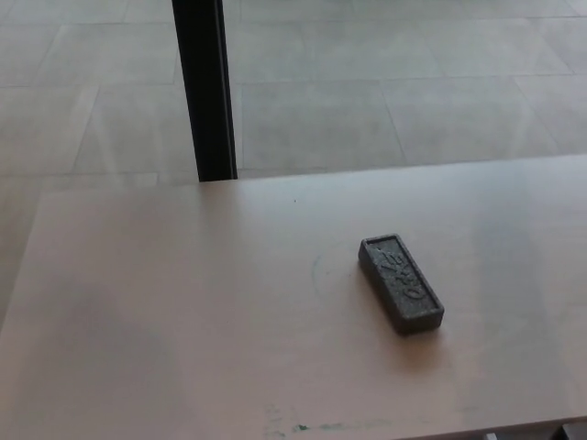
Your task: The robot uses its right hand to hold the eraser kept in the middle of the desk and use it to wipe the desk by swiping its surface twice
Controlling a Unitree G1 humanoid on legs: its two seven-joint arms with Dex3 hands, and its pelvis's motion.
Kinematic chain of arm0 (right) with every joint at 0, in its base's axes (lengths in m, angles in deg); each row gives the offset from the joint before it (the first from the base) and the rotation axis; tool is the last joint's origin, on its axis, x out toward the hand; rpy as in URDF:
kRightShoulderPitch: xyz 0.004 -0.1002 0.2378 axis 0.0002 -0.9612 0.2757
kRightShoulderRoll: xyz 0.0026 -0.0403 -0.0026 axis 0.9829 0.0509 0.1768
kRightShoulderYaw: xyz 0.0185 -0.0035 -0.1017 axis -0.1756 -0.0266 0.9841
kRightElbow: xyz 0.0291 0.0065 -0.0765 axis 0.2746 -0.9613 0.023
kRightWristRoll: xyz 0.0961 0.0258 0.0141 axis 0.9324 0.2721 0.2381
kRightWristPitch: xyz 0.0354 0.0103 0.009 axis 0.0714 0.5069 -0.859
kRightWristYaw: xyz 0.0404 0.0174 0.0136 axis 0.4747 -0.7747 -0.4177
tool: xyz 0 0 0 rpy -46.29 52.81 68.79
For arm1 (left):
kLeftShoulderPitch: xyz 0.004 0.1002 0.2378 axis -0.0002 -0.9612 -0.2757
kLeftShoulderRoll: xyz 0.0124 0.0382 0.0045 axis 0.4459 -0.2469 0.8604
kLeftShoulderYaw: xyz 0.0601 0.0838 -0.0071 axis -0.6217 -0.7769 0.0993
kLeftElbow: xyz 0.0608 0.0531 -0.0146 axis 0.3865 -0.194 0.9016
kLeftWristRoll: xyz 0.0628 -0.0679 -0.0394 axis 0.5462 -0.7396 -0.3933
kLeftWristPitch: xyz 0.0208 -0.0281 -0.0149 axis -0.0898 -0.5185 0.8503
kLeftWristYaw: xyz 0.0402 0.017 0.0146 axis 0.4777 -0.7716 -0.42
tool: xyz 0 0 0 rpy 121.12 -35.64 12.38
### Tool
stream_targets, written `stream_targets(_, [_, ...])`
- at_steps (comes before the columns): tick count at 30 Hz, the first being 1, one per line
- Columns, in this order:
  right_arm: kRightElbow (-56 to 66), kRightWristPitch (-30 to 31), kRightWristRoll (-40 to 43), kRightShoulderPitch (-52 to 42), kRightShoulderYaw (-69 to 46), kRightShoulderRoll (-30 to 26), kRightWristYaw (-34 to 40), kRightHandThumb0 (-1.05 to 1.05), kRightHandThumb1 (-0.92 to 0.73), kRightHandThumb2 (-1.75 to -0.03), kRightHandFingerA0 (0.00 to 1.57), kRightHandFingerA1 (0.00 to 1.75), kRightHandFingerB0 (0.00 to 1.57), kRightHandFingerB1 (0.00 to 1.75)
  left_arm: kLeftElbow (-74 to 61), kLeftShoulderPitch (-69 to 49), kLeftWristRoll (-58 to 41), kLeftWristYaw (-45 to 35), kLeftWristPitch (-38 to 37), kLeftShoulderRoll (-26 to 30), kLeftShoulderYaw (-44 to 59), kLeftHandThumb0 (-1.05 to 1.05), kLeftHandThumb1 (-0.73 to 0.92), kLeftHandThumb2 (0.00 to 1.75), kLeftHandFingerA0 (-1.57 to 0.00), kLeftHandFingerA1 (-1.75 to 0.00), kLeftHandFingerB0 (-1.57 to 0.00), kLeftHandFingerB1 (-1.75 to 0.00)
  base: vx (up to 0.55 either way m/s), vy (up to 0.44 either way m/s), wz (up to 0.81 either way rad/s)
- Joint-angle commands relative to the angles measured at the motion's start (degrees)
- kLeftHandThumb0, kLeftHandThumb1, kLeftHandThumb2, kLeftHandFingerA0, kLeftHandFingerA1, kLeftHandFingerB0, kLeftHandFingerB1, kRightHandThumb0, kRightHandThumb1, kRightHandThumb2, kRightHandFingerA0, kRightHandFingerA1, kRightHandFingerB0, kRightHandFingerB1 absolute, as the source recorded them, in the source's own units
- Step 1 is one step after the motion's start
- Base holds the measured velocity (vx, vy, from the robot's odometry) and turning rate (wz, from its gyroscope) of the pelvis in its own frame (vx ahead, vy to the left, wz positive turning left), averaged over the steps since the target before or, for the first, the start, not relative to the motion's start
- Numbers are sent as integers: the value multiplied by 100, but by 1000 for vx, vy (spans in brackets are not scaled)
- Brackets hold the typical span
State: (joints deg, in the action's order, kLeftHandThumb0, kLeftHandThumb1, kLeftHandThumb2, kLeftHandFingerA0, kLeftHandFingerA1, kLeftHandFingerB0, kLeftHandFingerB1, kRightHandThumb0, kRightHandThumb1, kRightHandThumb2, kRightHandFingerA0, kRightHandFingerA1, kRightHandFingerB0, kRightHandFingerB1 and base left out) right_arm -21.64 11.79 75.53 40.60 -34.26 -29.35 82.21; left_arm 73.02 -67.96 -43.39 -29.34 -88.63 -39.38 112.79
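A black post [206, 90] rises at the upper left of the frame behind the pale desk [165, 312]. Right of centre, the dark grey eraser [401, 282] lies flat and untouched, angled toward the lower right; neither robot hand appears in frame, so their fingers cannot be judged.

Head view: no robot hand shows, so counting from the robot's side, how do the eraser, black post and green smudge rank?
No hand is in view; ranked from the desk's near edge:
1. Green smudge, right at that edge.
2. Eraser, middle, towards the right.
3. Black post, beyond the far edge, left.
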Motion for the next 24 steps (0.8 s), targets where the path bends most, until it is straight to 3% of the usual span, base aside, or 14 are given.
stream_targets(1, [458, 812, 34, 107, 817, 1033, 83, -38, -48, -111, 98, 175, 75, 151, 14, -7, -98, -40, -128, 195, 11, -49, 77, 63, -55, -62, -36, -48, 0, 0, 0])
stream_targets(7, [323, 1240, -327, -294, 1452, 1842, 356, -35, -50, -111, 96, 175, 78, 151, 63, 20, -83, 39, -143, 191, -1, -48, 77, 63, -57, -63, -38, -49, -12, -3, 3])
stream_targets(9, [165, 1094, -475, -428, 1645, 1941, 267, -33, -53, -111, 98, 175, 79, 155, 61, 25, -86, 49, -119, 190, -1, -48, 77, 63, -58, -63, -38, -49, 0, 0, 0])
stream_targets(11, [-73, 1121, -623, -705, 1973, 2179, 225, -30, -62, -99, 97, 175, 76, 153, 59, 10, -94, -115, -145, 216, -27, -48, 78, 64, -54, -63, -35, -48, 0, 0, 0])
stream_targets(14, [-224, 1029, -738, -831, 2118, 2255, 211, -32, -62, -100, 98, 175, 75, 153, 73, 47, -82, -90, -142, 231, -59, -49, 78, 64, -56, -62, -36, -48, 0, 0, 0])
stream_targets(15, [-362, 921, -820, -934, 2233, 2289, 149, -34, -64, -88, 98, 175, 67, 167, 91, 35, -58, -107, -196, 245, -83, -49, 79, 64, -54, -61, -35, -47, 0, 0, 0])
stream_targets(17, [-502, 998, -929, -1102, 2395, 2374, 165, -32, -70, -82, 95, 175, 65, 164, 135, 62, -87, -89, -221, 262, -63, -50, 77, 63, -55, -62, -37, -48, 0, 0, 0])
stream_targets(21, [-664, 996, -1149, -1232, 2610, 2358, 187, -33, -69, -87, 91, 175, 71, 156, 152, 118, -73, 25, -157, 253, -87, -49, 77, 62, -58, -62, -39, -49, 0, 0, 0])
stream_targets(22, [-716, 901, -1184, -1272, 2635, 2372, 194, -33, -69, -85, 95, 175, 65, 169, 154, 122, -90, 16, -163, 246, -76, -50, 76, 62, -58, -64, -38, -49, 0, 0, 0])
stream_targets(24, [-843, 851, -1265, -1334, 2666, 2437, 263, -35, -69, -91, 97, 175, 67, 168, 64, 111, -102, -3, -134, 238, -82, -49, 77, 63, -57, -63, -37, -49, 0, 0, 0])
